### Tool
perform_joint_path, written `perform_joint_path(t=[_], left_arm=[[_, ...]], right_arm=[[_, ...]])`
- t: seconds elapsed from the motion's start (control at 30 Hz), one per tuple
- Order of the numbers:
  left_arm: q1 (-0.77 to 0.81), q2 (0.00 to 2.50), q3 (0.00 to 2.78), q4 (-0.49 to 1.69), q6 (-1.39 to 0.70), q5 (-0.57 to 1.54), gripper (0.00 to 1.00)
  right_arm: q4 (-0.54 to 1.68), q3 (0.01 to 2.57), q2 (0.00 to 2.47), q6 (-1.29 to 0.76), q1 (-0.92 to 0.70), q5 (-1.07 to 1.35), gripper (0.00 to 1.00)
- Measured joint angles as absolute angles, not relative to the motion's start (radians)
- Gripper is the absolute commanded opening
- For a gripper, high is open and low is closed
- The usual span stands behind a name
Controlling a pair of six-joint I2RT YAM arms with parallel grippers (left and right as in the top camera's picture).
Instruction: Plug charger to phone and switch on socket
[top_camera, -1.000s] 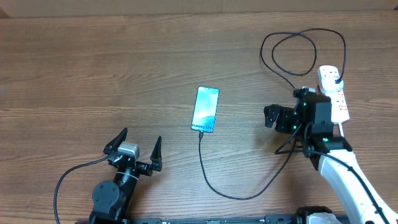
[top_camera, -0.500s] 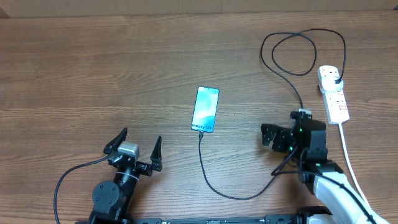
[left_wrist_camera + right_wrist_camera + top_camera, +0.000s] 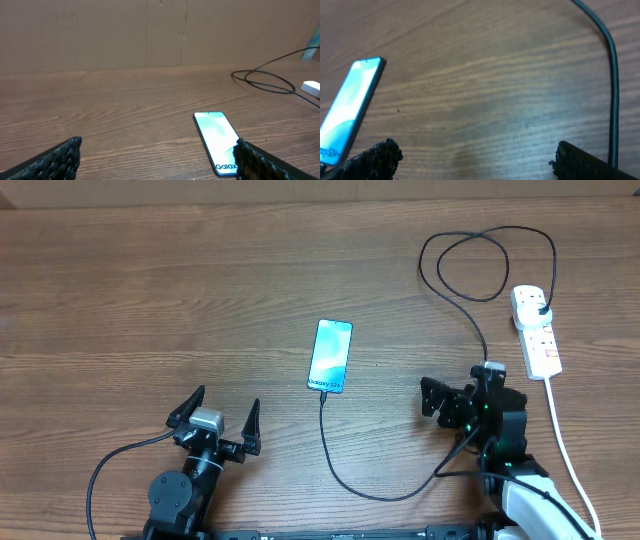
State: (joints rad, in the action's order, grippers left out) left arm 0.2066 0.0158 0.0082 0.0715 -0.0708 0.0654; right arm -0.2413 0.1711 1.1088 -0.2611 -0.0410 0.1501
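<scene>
One charger [image 3: 323, 418], tip at phone [image 3: 331, 356], plug in socket [image 3: 537, 340]

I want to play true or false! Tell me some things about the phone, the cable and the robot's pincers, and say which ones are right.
1. The phone lies face up with its screen lit. True.
2. The left pincer is holding the phone. False: it is open and empty.
3. The black charger cable runs up to the phone's bottom edge. True.
4. The charger's plug is pulled out of the power strip. False: the black plug sits in the white power strip.
5. The right pincer is shut on the cable. False: it is open and holds nothing; the cable only passes close by.
</scene>
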Motion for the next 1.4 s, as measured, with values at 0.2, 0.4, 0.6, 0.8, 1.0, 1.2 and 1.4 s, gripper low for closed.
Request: perform_joint_path(t=[0.2, 0.4, 0.6, 0.8, 1.0, 1.2, 1.4], left_arm=[[0.207, 0.016, 0.008, 0.072, -0.071, 0.065, 0.99], [0.207, 0.016, 0.008, 0.072, -0.071, 0.065, 1.0], [0.207, 0.016, 0.008, 0.072, -0.071, 0.065, 0.99], [0.207, 0.016, 0.008, 0.072, -0.071, 0.065, 1.0], [0.207, 0.016, 0.008, 0.072, -0.071, 0.065, 0.99], [0.207, 0.016, 0.008, 0.072, -0.071, 0.065, 1.0], [0.207, 0.016, 0.008, 0.072, -0.071, 0.065, 0.99]], right_arm=[[-0.272, 0.102, 1.096, -0.261, -0.041, 0.15, 1.0], [-0.302, 0.057, 1.055, -0.262, -0.041, 0.154, 1.0], [-0.279, 0.018, 1.003, -0.271, -0.041, 0.153, 1.0], [-0.234, 0.018, 0.944, -0.278, -0.041, 0.154, 1.0], [-0.15, 0.018, 0.826, -0.281, -0.041, 0.154, 1.0], [-0.026, 0.018, 0.672, -0.281, -0.041, 0.154, 1.0], [0.07, 0.018, 0.531, -0.283, -0.041, 0.154, 1.0]])
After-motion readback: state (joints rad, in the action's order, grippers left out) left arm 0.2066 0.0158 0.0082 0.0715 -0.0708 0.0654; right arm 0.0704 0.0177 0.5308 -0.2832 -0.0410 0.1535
